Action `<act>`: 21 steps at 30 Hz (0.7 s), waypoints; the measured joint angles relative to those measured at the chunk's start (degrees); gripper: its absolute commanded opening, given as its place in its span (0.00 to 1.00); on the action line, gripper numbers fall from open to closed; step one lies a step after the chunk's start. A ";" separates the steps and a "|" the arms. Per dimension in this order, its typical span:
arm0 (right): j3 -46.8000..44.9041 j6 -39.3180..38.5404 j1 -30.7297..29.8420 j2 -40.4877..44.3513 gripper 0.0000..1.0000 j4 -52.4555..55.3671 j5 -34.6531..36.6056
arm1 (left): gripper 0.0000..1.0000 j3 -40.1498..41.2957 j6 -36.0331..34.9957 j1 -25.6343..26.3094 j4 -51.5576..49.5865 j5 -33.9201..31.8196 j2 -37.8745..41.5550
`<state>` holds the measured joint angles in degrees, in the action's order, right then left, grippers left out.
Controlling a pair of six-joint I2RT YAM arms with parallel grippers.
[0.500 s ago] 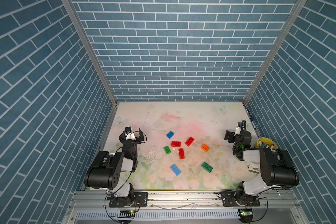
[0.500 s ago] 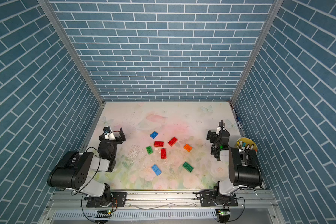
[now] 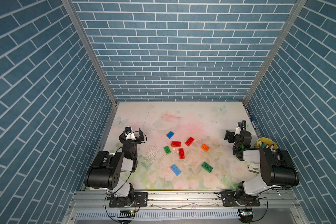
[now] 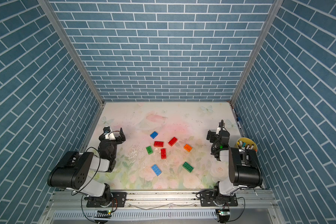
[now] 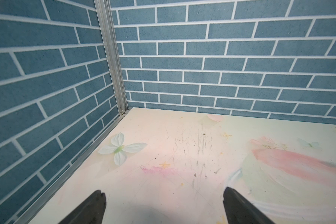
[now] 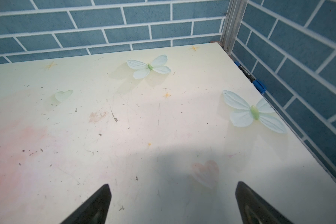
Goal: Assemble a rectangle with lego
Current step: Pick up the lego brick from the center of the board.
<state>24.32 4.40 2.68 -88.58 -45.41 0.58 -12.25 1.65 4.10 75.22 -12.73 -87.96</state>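
Several lego bricks lie scattered and apart on the floral mat (image 3: pixel 192 116) in both top views. They are a blue one (image 3: pixel 170 134), three red ones (image 3: pixel 175 143) (image 3: pixel 189 141) (image 3: pixel 181 153), an orange one (image 3: pixel 205 147), two green ones (image 3: pixel 167 150) (image 3: pixel 207 167) and a light blue one (image 3: pixel 176 170). My left gripper (image 3: pixel 131 134) (image 5: pixel 164 194) hangs open and empty left of the cluster. My right gripper (image 3: pixel 237 134) (image 6: pixel 173 190) is open and empty to its right. Neither wrist view shows any brick, only bare mat.
A yellow cup of markers (image 3: pixel 266 144) stands by the right wall beside the right arm. A blue-capped marker (image 6: pixel 250 77) lies along the mat's right edge. Blue brick-pattern walls (image 3: pixel 173 58) close three sides. White crumbs (image 3: pixel 151 153) sit left of the bricks.
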 measured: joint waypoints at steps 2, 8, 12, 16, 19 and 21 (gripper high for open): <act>0.00 0.02 0.00 0.00 0.99 0.00 0.00 | 1.00 0.00 0.00 -0.07 -0.04 0.20 0.00; 0.00 0.02 0.00 0.00 0.99 0.00 -0.02 | 1.00 0.00 0.00 -0.11 -0.61 0.37 0.00; 0.00 0.02 0.00 0.00 0.99 0.00 -0.02 | 1.00 0.00 0.00 -0.11 -0.87 0.39 0.00; 0.00 0.02 0.00 0.00 0.99 -0.02 -0.02 | 1.00 0.00 0.02 -0.11 -1.22 0.28 0.15; 1.62 -0.20 0.00 1.31 0.99 5.75 -0.44 | 1.00 -2.60 0.07 -0.04 -10.16 -1.20 4.52; 6.47 -0.37 0.00 2.69 0.99 14.80 -1.27 | 1.00 -7.67 0.85 -0.04 -19.78 -2.03 9.73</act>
<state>30.79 4.03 2.68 -85.89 -30.61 -0.69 -19.92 2.50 4.05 55.44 -14.76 -78.24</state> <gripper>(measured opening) 0.993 0.997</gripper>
